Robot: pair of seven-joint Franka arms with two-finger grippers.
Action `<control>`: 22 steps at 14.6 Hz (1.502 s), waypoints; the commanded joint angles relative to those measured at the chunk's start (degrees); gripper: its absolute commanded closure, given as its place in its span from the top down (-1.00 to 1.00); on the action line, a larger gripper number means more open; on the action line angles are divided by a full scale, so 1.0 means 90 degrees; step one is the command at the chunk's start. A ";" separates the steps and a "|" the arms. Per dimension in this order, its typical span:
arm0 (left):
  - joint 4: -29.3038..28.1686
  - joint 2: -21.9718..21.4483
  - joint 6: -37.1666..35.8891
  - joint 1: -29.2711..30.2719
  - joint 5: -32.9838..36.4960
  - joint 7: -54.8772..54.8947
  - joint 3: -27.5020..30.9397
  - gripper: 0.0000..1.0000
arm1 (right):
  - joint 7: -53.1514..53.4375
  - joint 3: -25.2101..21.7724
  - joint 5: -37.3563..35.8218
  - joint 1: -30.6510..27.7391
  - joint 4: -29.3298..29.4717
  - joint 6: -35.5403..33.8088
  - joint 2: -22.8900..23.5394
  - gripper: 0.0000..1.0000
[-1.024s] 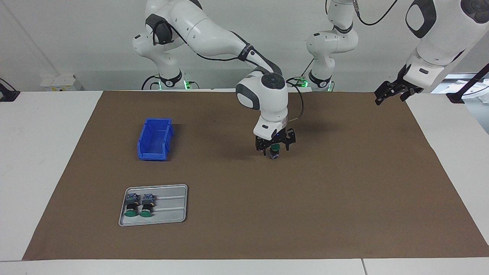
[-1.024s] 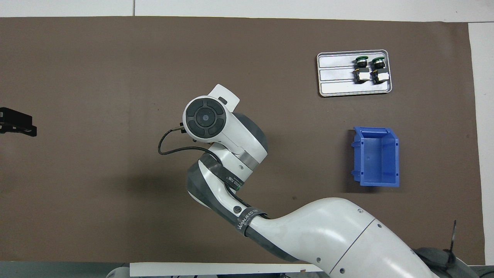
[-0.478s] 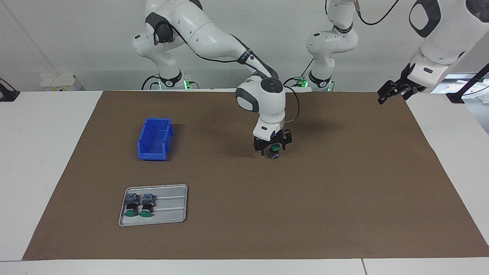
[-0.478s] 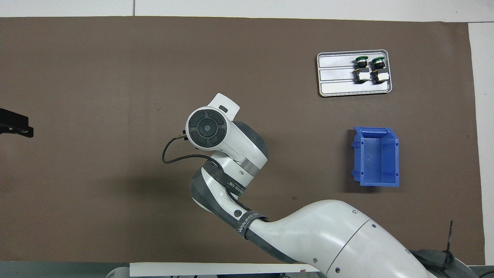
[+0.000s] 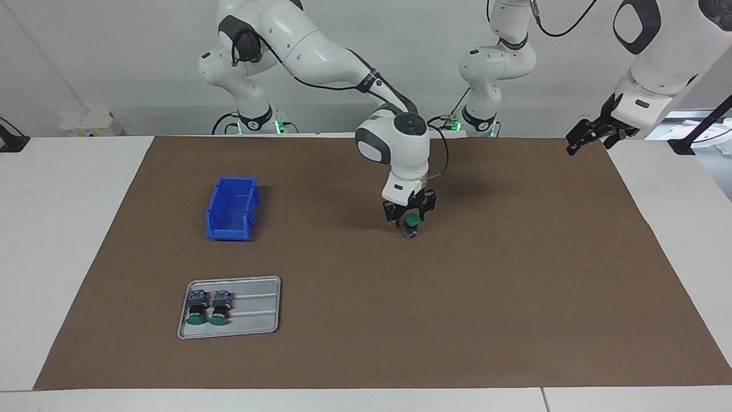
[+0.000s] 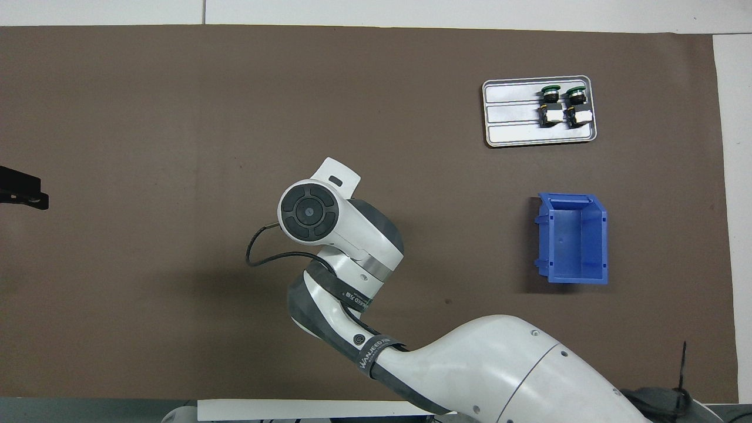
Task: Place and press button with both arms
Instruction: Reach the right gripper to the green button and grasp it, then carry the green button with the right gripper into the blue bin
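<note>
Green cap up, the button [image 5: 411, 222] stands mid-frame on the brown tabletop [image 5: 514, 286], the right gripper [image 5: 409, 215] jaws closing around it; left gripper [image 5: 589, 134] hangs waiting at upper right, jaws' state I cannot tell; blue bin [image 5: 231, 208] and grey tray [image 5: 251, 312] lower left.

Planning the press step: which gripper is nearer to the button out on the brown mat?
Right. The right gripper is directly over the button, fingers around its green cap. The left gripper waits up over the mat edge at the left arm's end.
</note>
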 commanded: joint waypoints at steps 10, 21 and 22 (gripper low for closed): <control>0.0363 0.0138 -0.0050 0.0061 -0.0022 0.0110 0.0000 0.98 | -0.0696 0.0032 -0.0080 -0.1653 -0.1726 -0.0438 -0.2363 -1.00; 0.0305 0.0168 -0.0050 0.0061 -0.0002 0.0256 0.0000 0.99 | -0.4839 -0.0037 0.1756 -0.5074 -0.4357 -0.0868 -0.4965 -1.00; 0.0304 0.0167 -0.0079 0.0051 -0.0002 0.0247 -0.0009 1.00 | -0.4810 -0.0046 0.1775 -0.5103 -0.4415 -0.0868 -0.4936 -1.00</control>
